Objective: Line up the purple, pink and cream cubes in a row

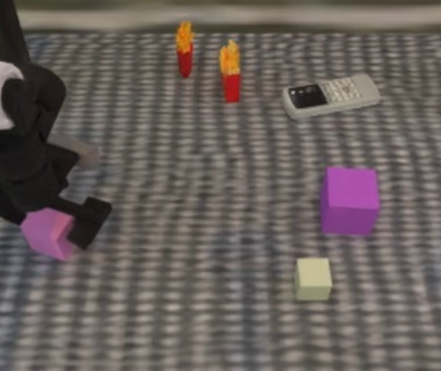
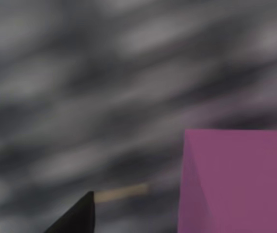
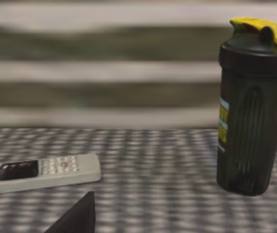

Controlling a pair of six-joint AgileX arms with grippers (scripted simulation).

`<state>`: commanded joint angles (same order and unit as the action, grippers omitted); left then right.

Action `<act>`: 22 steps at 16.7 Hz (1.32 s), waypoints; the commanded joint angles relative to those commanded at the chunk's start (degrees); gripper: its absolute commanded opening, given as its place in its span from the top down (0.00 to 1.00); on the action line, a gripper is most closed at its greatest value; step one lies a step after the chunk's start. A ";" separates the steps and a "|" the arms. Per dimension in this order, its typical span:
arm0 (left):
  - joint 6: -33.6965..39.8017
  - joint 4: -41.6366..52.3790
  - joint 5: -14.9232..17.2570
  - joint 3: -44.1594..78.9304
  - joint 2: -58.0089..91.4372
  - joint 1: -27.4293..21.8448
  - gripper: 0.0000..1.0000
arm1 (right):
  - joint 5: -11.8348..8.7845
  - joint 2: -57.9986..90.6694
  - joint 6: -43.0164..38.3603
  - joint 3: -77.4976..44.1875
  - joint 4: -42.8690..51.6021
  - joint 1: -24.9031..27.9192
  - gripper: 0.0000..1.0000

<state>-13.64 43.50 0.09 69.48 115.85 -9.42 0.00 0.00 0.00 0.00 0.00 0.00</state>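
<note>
Top view shows the left gripper (image 1: 64, 224) at the table's left side, fingers down beside the pink cube (image 1: 48, 232). Well apart on the right sits the purple cube (image 1: 350, 200), the cream cube (image 1: 313, 279) near it. Whether the right gripper's fingers are apart or together cannot be told.

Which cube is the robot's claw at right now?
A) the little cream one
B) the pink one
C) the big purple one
B: in the top view the left claw is down at the pink cube on the table's left, while the purple cube and cream cube sit alone on the right.
</note>
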 joint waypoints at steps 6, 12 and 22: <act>-0.04 -1.78 0.01 -1.08 0.83 0.03 0.00 | 0.00 0.00 0.00 0.00 0.00 0.00 0.00; -0.04 -1.78 0.01 -1.08 0.83 0.03 0.45 | 0.00 0.00 0.00 0.00 0.00 0.00 0.00; -0.04 -1.78 0.01 -1.08 0.83 0.03 1.00 | 0.00 0.00 0.00 0.00 0.00 0.00 0.00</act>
<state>-13.68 41.72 0.10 68.40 116.68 -9.39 0.00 0.00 0.00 0.00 0.00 0.00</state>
